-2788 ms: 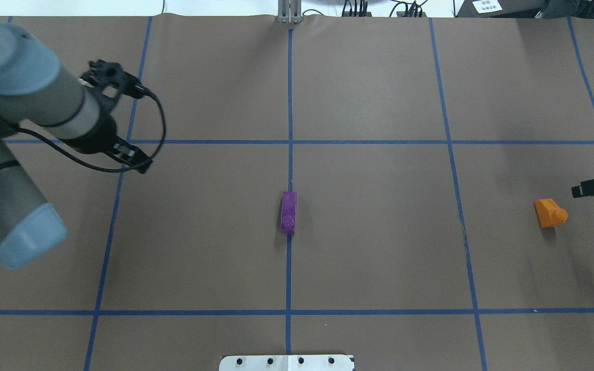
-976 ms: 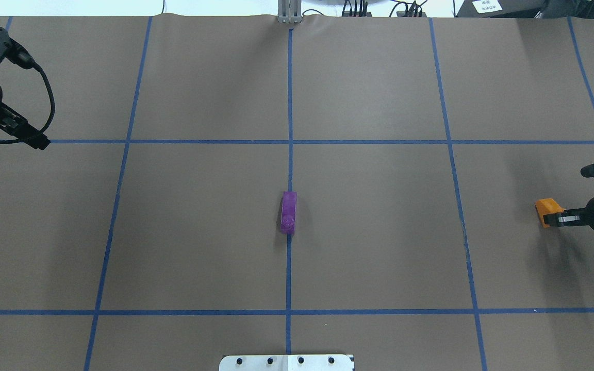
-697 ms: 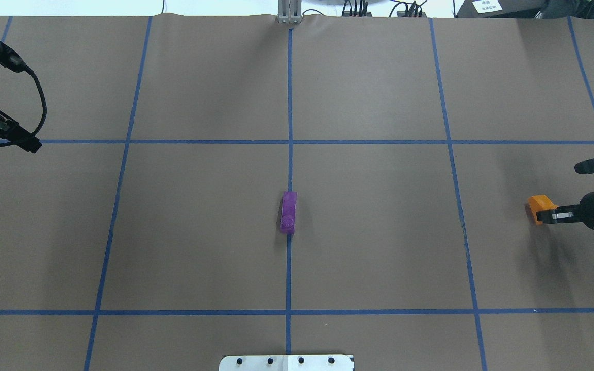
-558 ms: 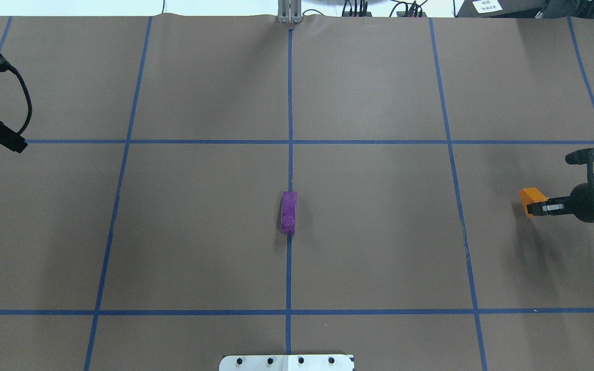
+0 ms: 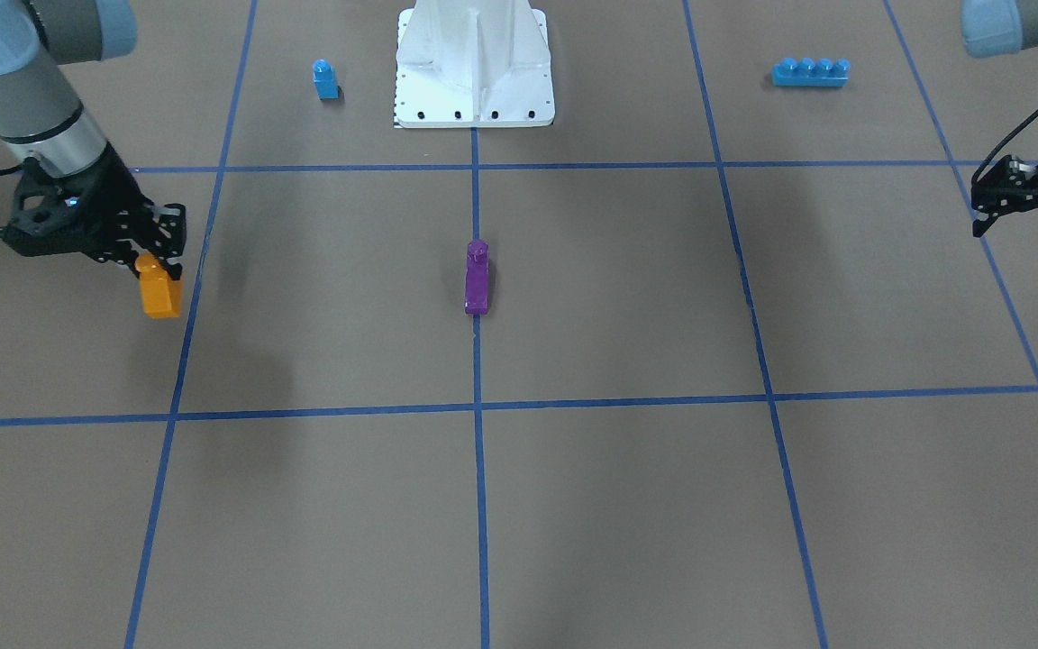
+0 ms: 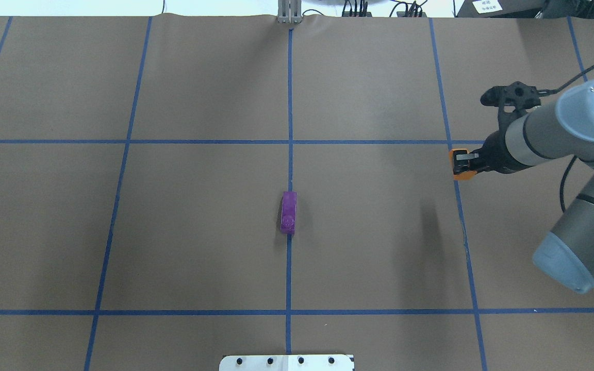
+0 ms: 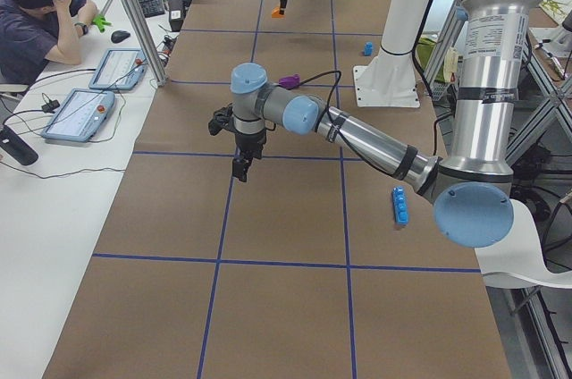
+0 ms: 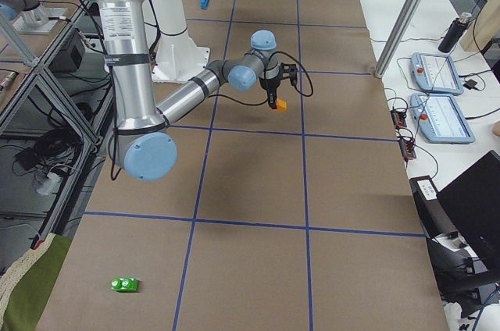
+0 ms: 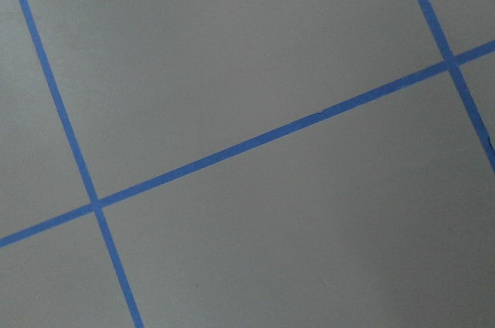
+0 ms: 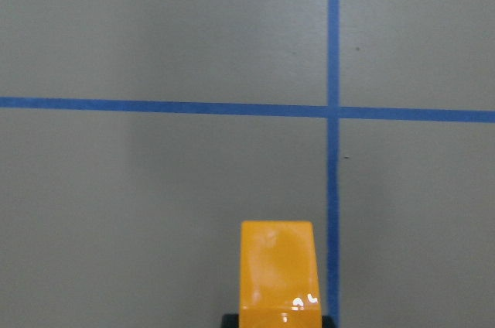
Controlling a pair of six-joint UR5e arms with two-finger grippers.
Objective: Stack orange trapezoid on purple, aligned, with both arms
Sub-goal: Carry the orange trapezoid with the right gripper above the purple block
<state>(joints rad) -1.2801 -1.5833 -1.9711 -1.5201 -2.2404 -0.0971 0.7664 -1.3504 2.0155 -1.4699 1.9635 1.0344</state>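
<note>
Orange is now travelling: the small glossy orange plastic trapezoid block (image 5: 159,295) was lying on the brown paper far out on the robot's right under three seconds ago. Now it is hanging clamped in the black two-finger right gripper (image 5: 155,261). Its shadow is falling well apart from it, so it is apparently riding clear of the table. The right arm is carrying it inward, and it is crossing the blue tape line that bounds the middle squares. The pick-up is therefore looking done and the carry is under way.

The small glossy dark-purple sloped block (image 5: 477,279) is sitting exactly where it was, lengthwise on the centre tape line, its stud at the end nearer the robot. It is still well apart from the orange block.

Meanwhile the left gripper (image 7: 239,167) has been pulling back toward its own side and is hovering over bare paper. Its fingers are wide open.

A small blue single-stud block (image 5: 325,79) and a long blue four-stud brick (image 5: 810,72) are lying near the white base plate (image 5: 474,108), away from the likely path. The harder part is probably matching the orange block's slope to the purple one's before lowering it.
</note>
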